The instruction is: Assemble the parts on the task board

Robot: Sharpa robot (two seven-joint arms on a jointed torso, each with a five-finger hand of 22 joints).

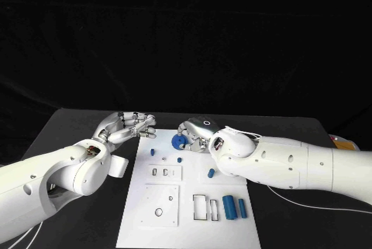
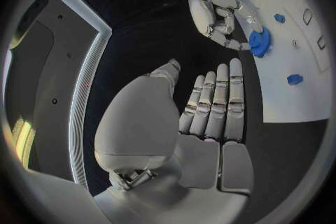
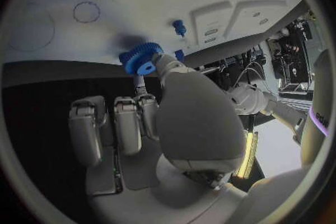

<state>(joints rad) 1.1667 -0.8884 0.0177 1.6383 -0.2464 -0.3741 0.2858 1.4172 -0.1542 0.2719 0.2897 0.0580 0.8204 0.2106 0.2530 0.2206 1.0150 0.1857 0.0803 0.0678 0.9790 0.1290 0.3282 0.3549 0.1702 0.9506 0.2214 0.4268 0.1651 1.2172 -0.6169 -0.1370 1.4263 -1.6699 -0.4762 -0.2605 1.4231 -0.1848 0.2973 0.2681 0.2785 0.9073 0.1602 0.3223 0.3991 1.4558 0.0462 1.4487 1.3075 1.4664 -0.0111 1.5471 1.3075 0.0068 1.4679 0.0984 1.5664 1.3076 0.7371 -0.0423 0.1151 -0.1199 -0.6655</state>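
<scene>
- The right hand (image 1: 194, 135) pinches a blue gear (image 1: 178, 141) between thumb and a fingertip; the remaining fingers (image 3: 119, 123) are curled in toward the palm, off the part.
- The gear sits at the board's (image 1: 186, 227) 12 o'clock end, just above the white surface, its toothed rim and centre bore visible in the right wrist view (image 3: 142, 59).
- The left hand (image 1: 128, 128) holds nothing. Its fingers (image 2: 217, 101) are straight and pressed together, hovering off the board's 10 o'clock corner, over the table (image 1: 70, 130).
- Judged step: seating the gear on its post. A small blue peg (image 3: 179, 27) stands on the board just beyond the gear; whether this is the target post cannot be told.
- Keep the bore level and centred over the post before lowering; a tilted gear is likely to jam.
- Lower straight, then release the pinch only once the gear rests flat.
- Keep the left hand away from the gear; it is near the right hand's fingers.
- Other blue parts lie clear: one stub (image 1: 152, 150) at 11 o'clock, one piece (image 1: 210, 173) near centre, two cylinders (image 1: 229, 206) at 4 o'clock.
</scene>
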